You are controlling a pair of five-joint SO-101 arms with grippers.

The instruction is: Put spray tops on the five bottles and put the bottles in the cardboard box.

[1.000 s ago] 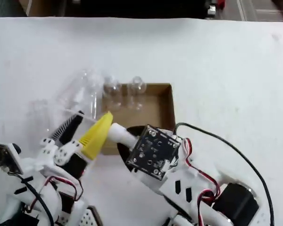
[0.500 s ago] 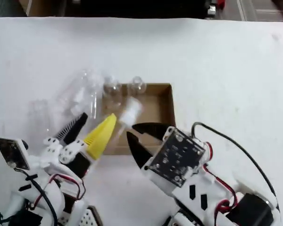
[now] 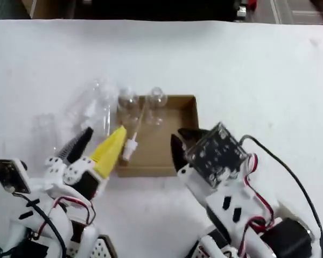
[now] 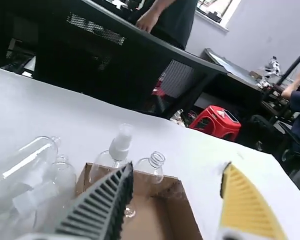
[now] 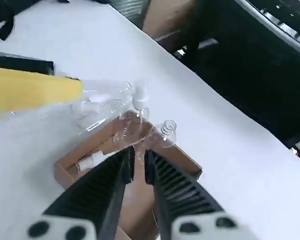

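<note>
The cardboard box (image 3: pixel 175 115) lies open at mid-table. Along its far wall stand two clear bottles, one with a white spray top (image 3: pixel 128 103) (image 4: pixel 119 145) and one with a bare neck (image 3: pixel 156 101) (image 4: pixel 154 166); whether they stand inside or just behind the wall I cannot tell. A loose spray top (image 3: pixel 130 145) (image 5: pixel 91 161) lies in the box. More clear bottles (image 3: pixel 89 110) (image 4: pixel 22 167) lie left of the box. My left gripper (image 3: pixel 95 146) hangs open at the box's near left corner. My right gripper (image 3: pixel 182 146) (image 5: pixel 138 157) is at the box's near right, fingers almost together and holding nothing.
White table all round, with wide free room to the right and at the back (image 3: pixel 247 70). Its far edge meets dark furniture (image 3: pixel 151 9). The left arm's body (image 3: pixel 43 209) and the right arm's body (image 3: pixel 242 209) take up the near edge.
My right gripper opened and let go of the spray top, which dropped into the box. The right arm then drew back to the right and its fingers closed. The left gripper barely shifted.
</note>
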